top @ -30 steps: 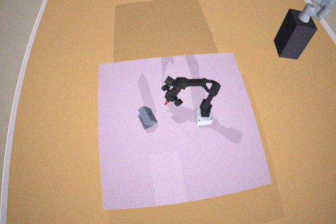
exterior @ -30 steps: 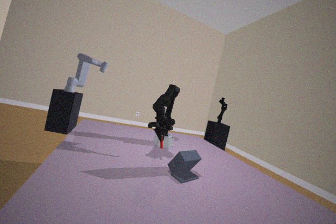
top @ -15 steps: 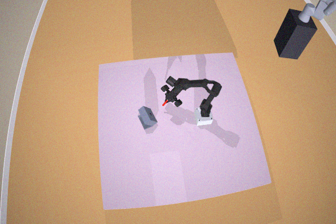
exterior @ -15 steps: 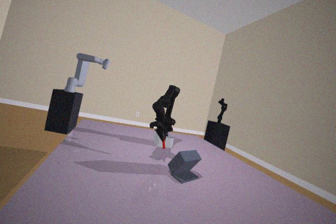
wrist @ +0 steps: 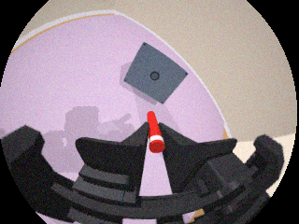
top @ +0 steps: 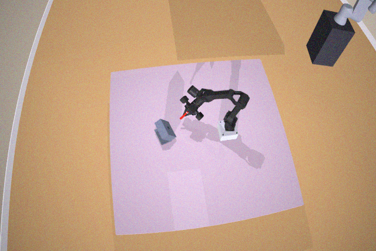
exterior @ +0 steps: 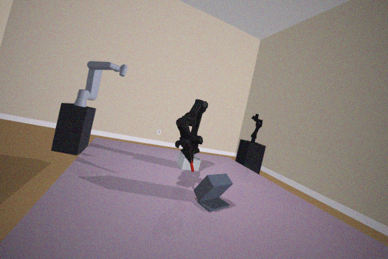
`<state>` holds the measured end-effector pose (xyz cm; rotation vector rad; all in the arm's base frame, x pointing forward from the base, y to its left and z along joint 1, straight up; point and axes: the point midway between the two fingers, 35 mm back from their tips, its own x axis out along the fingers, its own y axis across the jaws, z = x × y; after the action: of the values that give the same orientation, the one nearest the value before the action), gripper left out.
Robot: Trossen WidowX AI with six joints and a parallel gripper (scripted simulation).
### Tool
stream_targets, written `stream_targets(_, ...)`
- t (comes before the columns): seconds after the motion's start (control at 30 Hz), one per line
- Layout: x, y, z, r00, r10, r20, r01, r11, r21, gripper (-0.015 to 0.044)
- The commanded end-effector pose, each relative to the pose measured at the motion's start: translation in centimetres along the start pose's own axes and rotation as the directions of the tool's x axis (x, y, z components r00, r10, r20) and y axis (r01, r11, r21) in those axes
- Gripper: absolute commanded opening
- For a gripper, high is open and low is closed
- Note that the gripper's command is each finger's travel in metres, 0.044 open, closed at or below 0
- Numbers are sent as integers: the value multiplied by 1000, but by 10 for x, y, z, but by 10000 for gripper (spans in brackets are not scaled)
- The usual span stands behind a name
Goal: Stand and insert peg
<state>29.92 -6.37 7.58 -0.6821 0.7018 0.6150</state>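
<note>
One gripper [top: 185,112] [exterior: 191,161] [wrist: 152,125], clamped on peg. One red peg [top: 183,116] [exterior: 192,167] [wrist: 153,127], white-banded, tilted, plain end outward, apart from the block. One grey block [top: 165,131] [exterior: 214,187] [wrist: 161,84], sloped, single hole in face.

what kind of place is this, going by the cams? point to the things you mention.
Looks like a robot test room, probably a lab: a black six-joint arm [top: 239,102] [exterior: 196,118] holding a red peg [top: 183,115] [exterior: 192,167] [wrist: 153,126], a grey arm on a black pedestal [top: 343,29] [exterior: 73,152], and a slate-blue block with a hole in its face [top: 165,131] [exterior: 213,187] [wrist: 163,86].

Black arm arched, forearm reaching outward, end effector [top: 186,112] [exterior: 191,161] [wrist: 152,125] angled downward, fingers closed on red peg
</note>
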Motion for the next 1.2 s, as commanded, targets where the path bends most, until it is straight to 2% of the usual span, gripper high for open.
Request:
stream_targets(0.0, 0, 1, 3, 999, -14, 38, 15, 999, -35, 0)
stream_targets(0.43, -1, 3, 13, 988, -56, 141, 75, 989, -127, 0)
stream_targets(1.17, 19, 0, 26, 977, -80, 195, 117, 976, -184, 0)
